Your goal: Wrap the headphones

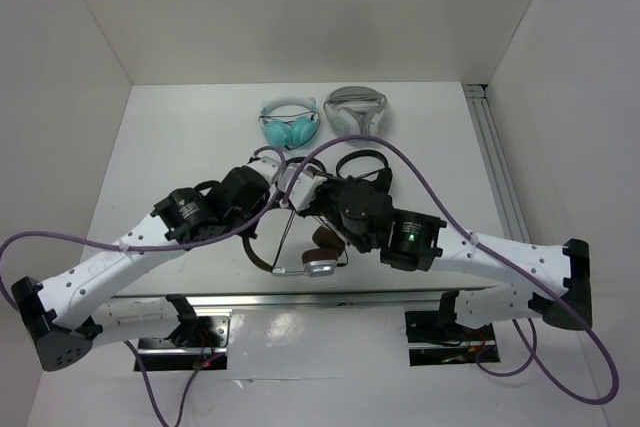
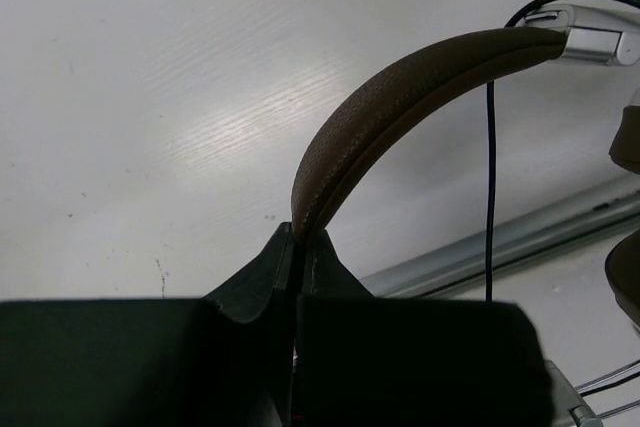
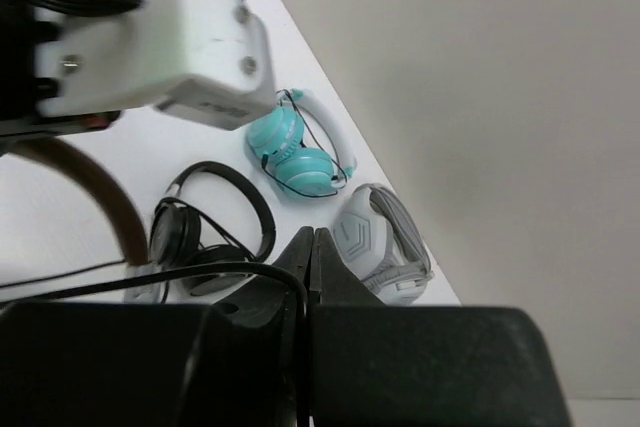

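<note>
The headphones have a brown leather headband [image 2: 400, 97], a silver slider [image 2: 590, 39] and a thin black cable [image 2: 489, 197]. In the top view they sit near the table's front, with a brown ear pad [image 1: 325, 240] and a silver cup [image 1: 320, 267]. My left gripper [image 2: 298, 232] is shut on the middle of the headband and holds it above the table; it also shows in the top view [image 1: 288, 185]. My right gripper [image 3: 313, 239] is shut on the black cable [image 3: 150, 280], which runs off to the left. In the top view the right gripper [image 1: 322, 197] is close beside the left one.
A black pair of headphones [image 3: 205, 232], a teal pair [image 1: 290, 125] and a white-grey pair [image 1: 356, 107] lie behind the grippers. A metal rail [image 1: 330, 299] runs along the table's front edge. Purple arm cables [image 1: 430, 187] loop over the work area. White walls enclose the table.
</note>
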Available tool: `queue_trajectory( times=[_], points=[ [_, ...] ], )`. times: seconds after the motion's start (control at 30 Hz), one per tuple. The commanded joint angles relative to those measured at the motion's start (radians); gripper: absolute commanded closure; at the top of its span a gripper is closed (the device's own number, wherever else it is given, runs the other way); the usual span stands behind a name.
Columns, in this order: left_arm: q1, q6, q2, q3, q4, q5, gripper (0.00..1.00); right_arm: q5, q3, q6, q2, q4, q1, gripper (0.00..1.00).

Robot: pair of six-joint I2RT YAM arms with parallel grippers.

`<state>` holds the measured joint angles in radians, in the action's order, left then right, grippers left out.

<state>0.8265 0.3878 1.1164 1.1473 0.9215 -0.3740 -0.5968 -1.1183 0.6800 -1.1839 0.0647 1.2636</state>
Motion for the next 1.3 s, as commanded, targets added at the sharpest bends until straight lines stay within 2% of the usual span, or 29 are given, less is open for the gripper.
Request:
queue_trajectory(
  times=[0.0,0.2,0.37,0.53,0.77,1.03,1.13,1.27],
  points=[
    [0.04,-0.027,-0.066,0.005,-0.013,0.061,1.0,-0.009,0.006,0.024,0.017,-0.112,-0.05,0.99],
    [0.092,-0.036,-0.102,0.028,0.031,0.105,1.0,0.048,0.04,0.015,0.026,-0.153,-0.131,0.99],
    [0.102,-0.07,-0.142,0.063,0.04,0.165,1.0,0.172,0.095,-0.008,0.036,-0.223,-0.256,0.99],
    [0.102,-0.092,-0.164,0.132,0.05,0.207,1.0,0.276,0.069,-0.068,-0.013,-0.197,-0.351,0.99],
    [0.102,-0.101,-0.185,0.221,0.04,0.225,1.0,0.463,0.06,-0.141,-0.054,-0.177,-0.394,0.99],
    [0.102,-0.072,-0.176,0.324,0.031,0.138,1.0,0.595,0.08,-0.206,-0.04,-0.177,-0.417,0.99],
    [0.102,-0.052,-0.176,0.353,0.013,0.124,1.0,0.686,0.1,-0.237,-0.031,-0.195,-0.428,0.98],
    [0.102,-0.052,-0.176,0.382,0.002,0.124,1.0,0.808,0.173,-0.336,-0.031,-0.328,-0.428,0.96]
  ],
)
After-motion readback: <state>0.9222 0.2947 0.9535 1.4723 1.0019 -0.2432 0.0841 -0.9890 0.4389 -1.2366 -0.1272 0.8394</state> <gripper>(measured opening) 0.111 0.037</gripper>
